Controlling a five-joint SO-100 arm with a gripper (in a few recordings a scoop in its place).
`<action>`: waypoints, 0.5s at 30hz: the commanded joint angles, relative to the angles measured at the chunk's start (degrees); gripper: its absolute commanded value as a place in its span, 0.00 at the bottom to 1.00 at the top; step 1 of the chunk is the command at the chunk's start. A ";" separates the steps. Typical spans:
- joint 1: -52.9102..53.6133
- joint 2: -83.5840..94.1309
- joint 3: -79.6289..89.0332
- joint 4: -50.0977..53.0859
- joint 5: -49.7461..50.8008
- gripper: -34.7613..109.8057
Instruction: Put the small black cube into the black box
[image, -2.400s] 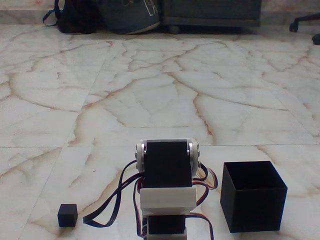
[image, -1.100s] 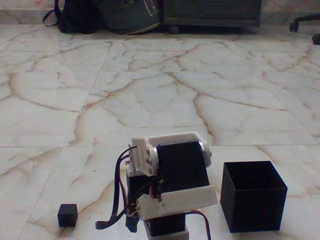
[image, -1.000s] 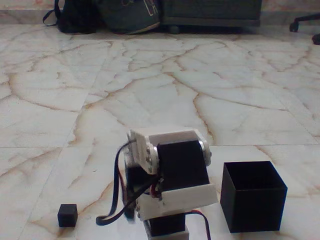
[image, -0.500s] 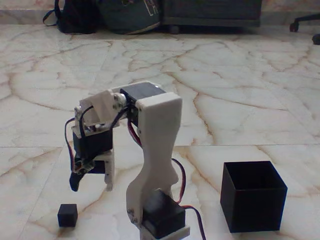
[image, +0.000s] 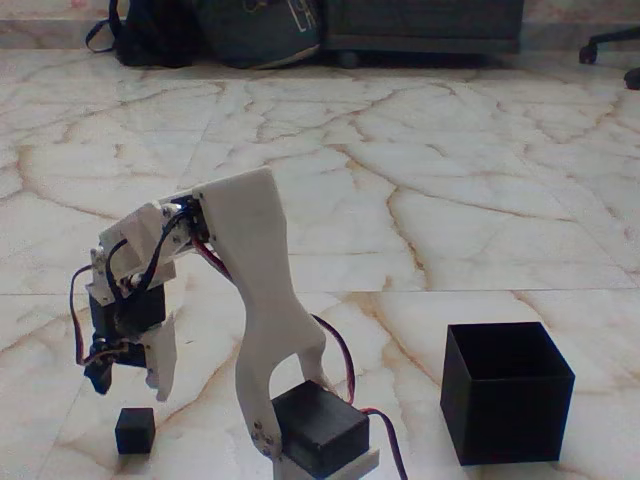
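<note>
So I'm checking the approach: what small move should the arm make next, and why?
Probably lower straight down. The gripper hangs just above the small black cube, jaws apart and not touching it; the black box waits to the right.

A cream marble floor (image: 420, 200) with brown veining filled the frame. The small black cube (image: 134, 430) sat at lower left, the black box (image: 507, 392) at lower right, bags (image: 210, 30) along the top edge.
</note>
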 joint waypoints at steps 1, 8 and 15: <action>0.62 -1.41 -3.69 -0.35 -0.79 0.30; 1.32 -10.11 -10.81 -0.70 -1.49 0.30; 0.88 -14.33 -11.43 -1.58 -0.26 0.30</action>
